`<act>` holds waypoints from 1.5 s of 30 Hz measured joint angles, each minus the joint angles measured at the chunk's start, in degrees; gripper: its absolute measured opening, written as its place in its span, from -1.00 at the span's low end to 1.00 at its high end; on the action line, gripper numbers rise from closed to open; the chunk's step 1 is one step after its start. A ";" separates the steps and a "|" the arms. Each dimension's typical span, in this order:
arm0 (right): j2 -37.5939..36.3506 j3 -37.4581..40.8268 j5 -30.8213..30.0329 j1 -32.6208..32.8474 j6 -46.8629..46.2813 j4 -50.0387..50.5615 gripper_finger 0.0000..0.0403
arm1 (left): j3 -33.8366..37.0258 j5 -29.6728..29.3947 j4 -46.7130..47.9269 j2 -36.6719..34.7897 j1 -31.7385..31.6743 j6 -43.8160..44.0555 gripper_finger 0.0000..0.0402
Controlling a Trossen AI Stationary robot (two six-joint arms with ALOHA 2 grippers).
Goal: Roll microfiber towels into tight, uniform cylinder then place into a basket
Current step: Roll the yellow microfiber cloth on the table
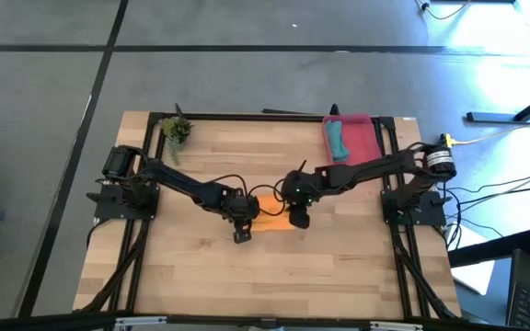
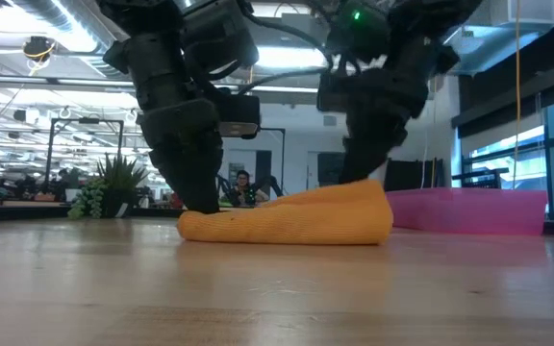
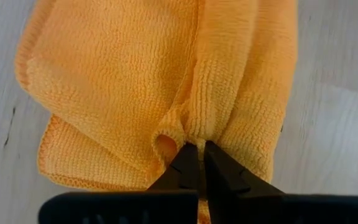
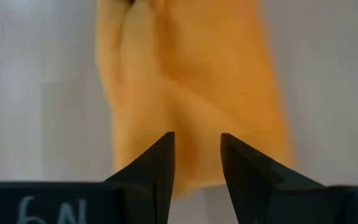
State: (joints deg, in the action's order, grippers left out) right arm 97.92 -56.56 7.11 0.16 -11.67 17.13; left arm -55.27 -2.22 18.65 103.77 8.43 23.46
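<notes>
The orange towel (image 2: pixel 291 219) lies loosely rolled on the table's middle, and only a strip of it (image 1: pixel 270 219) shows between the arms in the high view. My left gripper (image 3: pixel 196 150) is shut on its left end. My right gripper (image 4: pixel 197 142) stands open just above the towel's right end (image 4: pixel 191 93), with nothing between its fingers. The teal towel (image 1: pixel 337 140) lies rolled in the red-pink basket (image 1: pixel 362 138) at the far right of the table. My left gripper pinches a bunched fold of several layers (image 3: pixel 188 127) at the roll's left end between its two fingertips. The fingers slant down onto it from the table's left side. The towel rests on the table along its whole length, slack.
A small green plant (image 1: pixel 177 129) stands at the far left corner. The basket's near wall (image 2: pixel 479 210) stands right of the orange towel. Bare wood (image 1: pixel 274 276) stretches from the towel to the near edge.
</notes>
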 joint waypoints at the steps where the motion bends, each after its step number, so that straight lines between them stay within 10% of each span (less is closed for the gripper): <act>1: -1.01 -0.06 -1.62 0.20 0.05 0.73 -0.36 | 0.00 0.00 0.00 0.00 -0.02 0.00 -1.00; 16: -1.44 -0.14 -8.83 13.97 5.79 -5.24 -0.36 | 0.00 0.22 -0.04 0.00 -0.59 0.07 -1.00; 45: 9.82 -0.27 -12.80 7.72 10.42 -9.51 -0.36 | 0.07 -1.41 -0.37 0.02 -0.08 0.23 -0.97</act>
State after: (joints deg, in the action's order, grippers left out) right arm 107.74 -56.84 -5.69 7.88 -1.25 7.61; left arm -55.20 -3.63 18.28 103.79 8.35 23.69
